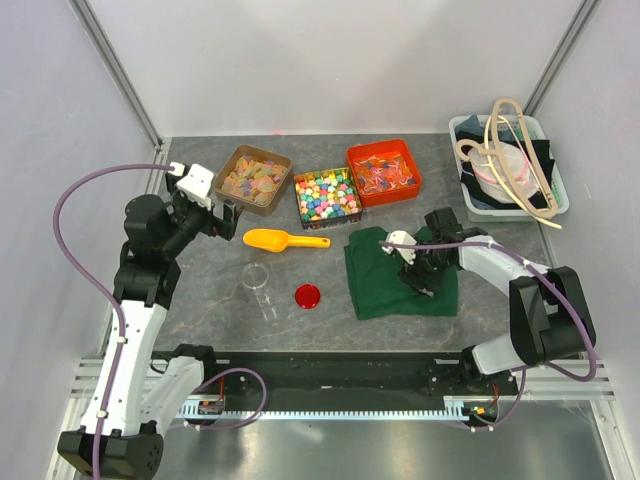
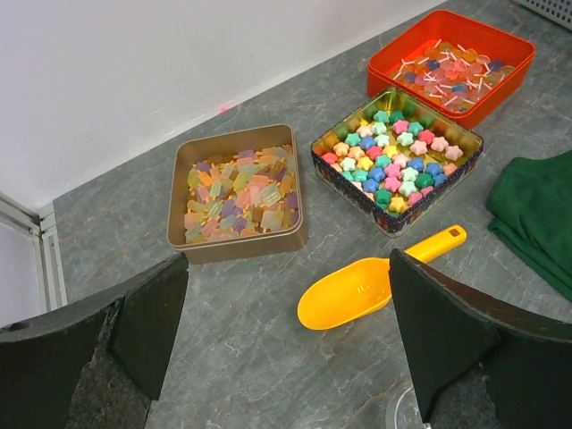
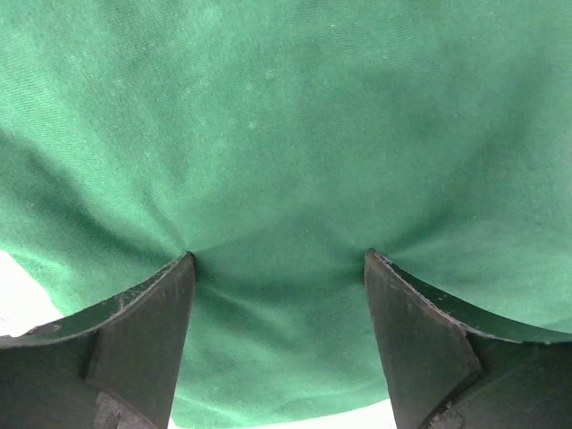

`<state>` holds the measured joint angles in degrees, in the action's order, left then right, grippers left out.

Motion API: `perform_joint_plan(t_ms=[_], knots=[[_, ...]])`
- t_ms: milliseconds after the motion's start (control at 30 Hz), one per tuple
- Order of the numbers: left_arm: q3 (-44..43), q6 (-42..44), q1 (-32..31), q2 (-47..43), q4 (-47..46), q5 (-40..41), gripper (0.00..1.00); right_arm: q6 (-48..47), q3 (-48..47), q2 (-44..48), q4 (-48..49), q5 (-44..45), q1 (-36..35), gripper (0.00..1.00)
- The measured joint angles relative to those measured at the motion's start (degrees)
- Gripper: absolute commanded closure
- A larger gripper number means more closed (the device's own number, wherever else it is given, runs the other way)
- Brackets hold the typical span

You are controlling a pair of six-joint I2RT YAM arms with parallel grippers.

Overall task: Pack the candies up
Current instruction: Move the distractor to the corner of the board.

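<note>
Grey tabletop (image 1: 330, 325), left gripper (image 2: 284, 268) agape and empty, right gripper (image 3: 279, 259) spread, pressing green cloth (image 3: 268, 107): risks shallow pinch slipping off fabric.

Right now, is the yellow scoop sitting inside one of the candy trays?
No, the yellow scoop lies on the grey table, just in front of the patterned tin.

opaque star-shaped candies (image 2: 237, 195) in a metal tin (image 2: 238, 248); matt green cloth (image 3: 286, 134); smooth plastic scoop (image 2: 357, 290).
</note>
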<state>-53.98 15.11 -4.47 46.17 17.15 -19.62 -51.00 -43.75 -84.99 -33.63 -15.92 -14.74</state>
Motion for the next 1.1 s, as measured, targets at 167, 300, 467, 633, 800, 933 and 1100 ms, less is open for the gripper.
perform_joint_plan(t_ms=[167, 300, 467, 633, 800, 933, 1100], knots=[[0.11, 0.02, 0.00, 0.00, -0.02, 0.04, 0.01, -2.38, 1.38, 1.68, 0.76, -1.33, 4.79, 0.20], [0.61, 0.02, 0.00, -0.09, -0.07, 0.07, 0.01, -5.03, 2.60, 3.48, 1.09, -0.39, 7.91, 0.20], [1.36, 0.02, 0.00, -0.17, -0.04, 0.20, 0.01, -9.33, 2.95, 4.52, 0.28, 1.81, 12.52, 0.19], [1.55, 0.04, 0.00, -0.33, -0.04, 0.46, 0.01, -14.64, 4.04, 6.23, -0.26, 4.46, 18.91, 0.19], [1.57, 0.04, 0.00, -0.87, -0.04, 0.68, 0.01, -19.67, 4.52, 6.84, -1.11, 5.88, 25.00, 0.20], [1.66, 0.07, 0.00, -1.25, -0.09, 0.72, 0.01, -24.41, 5.18, 7.45, -1.25, 6.80, 31.43, 0.20], [1.88, 0.07, 0.00, -1.51, -0.02, 0.98, 0.01, -29.88, 5.20, 7.37, -1.38, 6.88, 40.52, 0.20]])
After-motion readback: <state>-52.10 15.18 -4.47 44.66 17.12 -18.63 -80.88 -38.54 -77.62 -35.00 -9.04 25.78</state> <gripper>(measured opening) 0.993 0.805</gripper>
